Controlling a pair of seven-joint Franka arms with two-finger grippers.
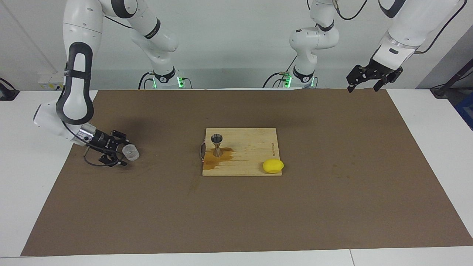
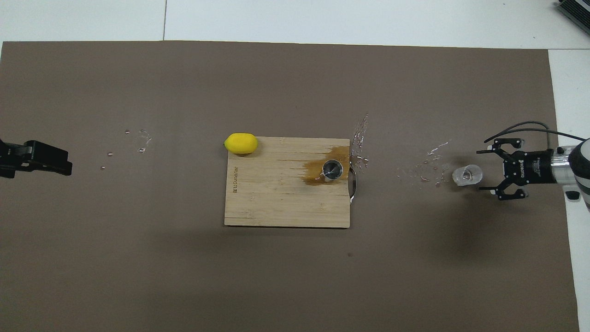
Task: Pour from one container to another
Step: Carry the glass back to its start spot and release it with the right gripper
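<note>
Right gripper (image 1: 117,152) low over the counter (image 1: 332,207), fingers spread, clear cup (image 1: 130,152) at their tips; jigger (image 1: 217,145) upright on the board (image 1: 251,155), whose printed brand is unreadable; left gripper (image 1: 364,82) apart, waiting aloft

Two glossy white arms (image 1: 77,74) with black joint bands, black cables, and green-lit bases.

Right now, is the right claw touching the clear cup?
Cannot tell. In the overhead view the open right claw flanks the clear cup without plain gap or contact; the facing view overlaps them.
</note>
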